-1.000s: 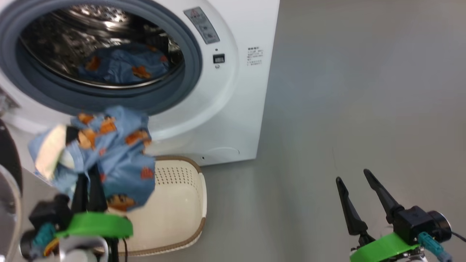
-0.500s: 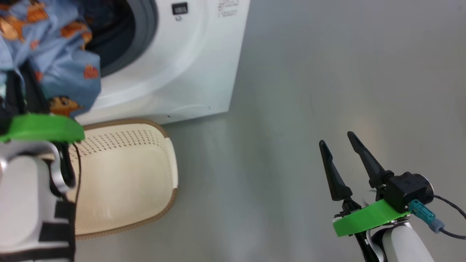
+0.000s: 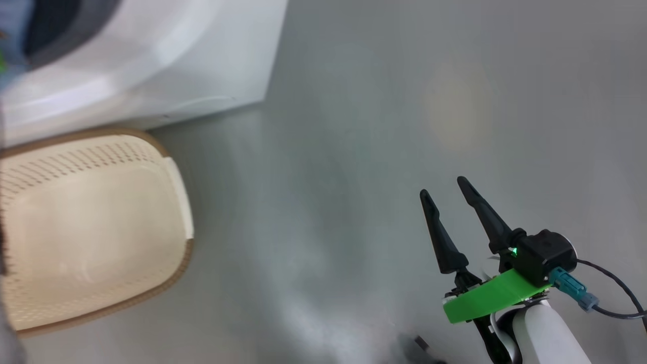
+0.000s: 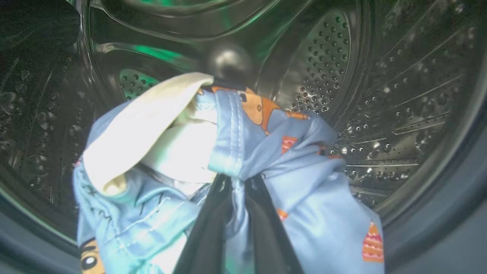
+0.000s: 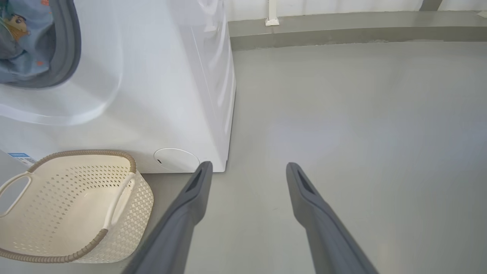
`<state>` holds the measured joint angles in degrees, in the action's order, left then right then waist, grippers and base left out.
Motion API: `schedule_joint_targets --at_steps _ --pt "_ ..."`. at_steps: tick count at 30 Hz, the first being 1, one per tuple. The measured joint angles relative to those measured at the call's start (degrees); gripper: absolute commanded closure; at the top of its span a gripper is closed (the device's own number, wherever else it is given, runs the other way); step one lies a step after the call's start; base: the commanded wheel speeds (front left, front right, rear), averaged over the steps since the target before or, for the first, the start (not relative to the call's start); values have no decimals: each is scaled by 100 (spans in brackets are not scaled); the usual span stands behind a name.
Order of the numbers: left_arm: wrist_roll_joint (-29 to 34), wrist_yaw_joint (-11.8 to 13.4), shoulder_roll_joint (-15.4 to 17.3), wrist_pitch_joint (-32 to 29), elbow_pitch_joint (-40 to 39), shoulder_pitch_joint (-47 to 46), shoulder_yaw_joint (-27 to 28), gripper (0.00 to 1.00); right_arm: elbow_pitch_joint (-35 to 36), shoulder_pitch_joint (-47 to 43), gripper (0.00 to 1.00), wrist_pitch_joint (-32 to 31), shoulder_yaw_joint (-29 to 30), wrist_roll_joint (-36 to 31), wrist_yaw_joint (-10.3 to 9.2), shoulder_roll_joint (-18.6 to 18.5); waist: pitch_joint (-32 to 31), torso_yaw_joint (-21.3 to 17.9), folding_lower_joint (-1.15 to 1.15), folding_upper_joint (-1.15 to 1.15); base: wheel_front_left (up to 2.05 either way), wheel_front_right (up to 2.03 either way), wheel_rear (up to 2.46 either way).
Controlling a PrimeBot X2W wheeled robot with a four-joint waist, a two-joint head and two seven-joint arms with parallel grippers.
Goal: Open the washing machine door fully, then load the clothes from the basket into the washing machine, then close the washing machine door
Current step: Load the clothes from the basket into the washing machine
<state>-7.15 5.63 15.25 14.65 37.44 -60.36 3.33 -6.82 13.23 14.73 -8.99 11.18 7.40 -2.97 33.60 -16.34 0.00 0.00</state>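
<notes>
the jaws of the left gripper (image 4: pixel 239 182) are pinched shut on the clothes (image 4: pixel 274 152), held inside the drum (image 4: pixel 380 95) of the washing machine (image 3: pixel 151 76). the jaws of the right gripper (image 3: pixel 442 186) are spread wide over the floor (image 3: pixel 354 151), nothing gripped. the basket (image 3: pixel 76 156) is set just beside the machine.

shiny steel drum (image 4: pixel 380 95), cloth clothes (image 4: pixel 304 198)
</notes>
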Motion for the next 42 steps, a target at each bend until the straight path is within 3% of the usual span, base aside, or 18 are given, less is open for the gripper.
schedule_joint_targets --at_steps 5,14,23,31,42 --pt "238 26 322 0 305 -725 -75 100 -22 123 0 0 -75 10 0 3 349 -221 0 0 0 0 0" --pt "410 121 590 4 419 -1654 -170 100 -98 123 0 0 -165 142 0 -15 875 -540 0 0 0 0 0" --pt "412 414 766 5 -94 -1835 34 100 -64 82 0 0 -130 216 0 -113 1144 -612 0 0 0 0 0" --pt "391 364 754 8 -845 -1800 127 100 -18 -58 0 0 -23 256 0 -196 1235 -548 0 0 0 0 0" --pt "456 358 546 15 526 -1507 -82 100 40 -394 0 0 99 268 0 -299 1002 -319 0 0 0 0 0"
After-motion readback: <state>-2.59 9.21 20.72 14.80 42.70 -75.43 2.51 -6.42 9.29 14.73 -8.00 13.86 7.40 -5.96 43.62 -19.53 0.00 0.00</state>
